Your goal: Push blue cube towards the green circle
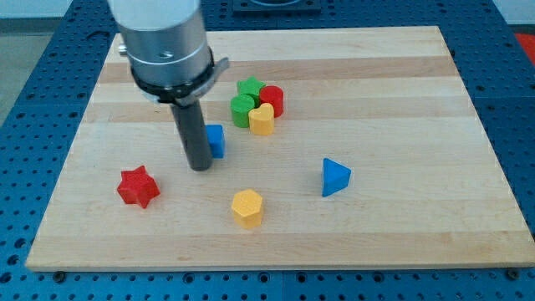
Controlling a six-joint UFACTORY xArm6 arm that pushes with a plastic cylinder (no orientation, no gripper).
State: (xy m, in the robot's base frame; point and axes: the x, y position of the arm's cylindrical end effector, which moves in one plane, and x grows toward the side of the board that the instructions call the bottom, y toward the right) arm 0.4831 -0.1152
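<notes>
Blue and small, the blue cube [216, 140] sits on the pale wooden bench [401, 92] a little left of the middle of the view, its near face a bright saturated blue. Only its right part shows, because my dark rod stands in front of its left side. I have no fingers to spread or press together; I end in that straight rod, and my tip [200, 168] rests on the bench just beside the blue cube, at its lower left, close enough that I cannot tell whether the two touch.

Up and to the right of the blue cube is a tight cluster of four blocks. The green circle [242, 109], a short round cylinder, is the leftmost of them, with the green star-shaped block [249, 87] behind it, the red round block [272, 99] to its right and the yellow heart-shaped block [262, 120] in front of that, all touching or nearly so. A gap of bare wood separates the blue cube from the green circle.

Elsewhere, the red star-shaped block [137, 186] lies toward the view's lower left, the yellow hexagonal block [247, 207] near the bottom centre, and the blue triangular block [334, 177] well apart to the right.
</notes>
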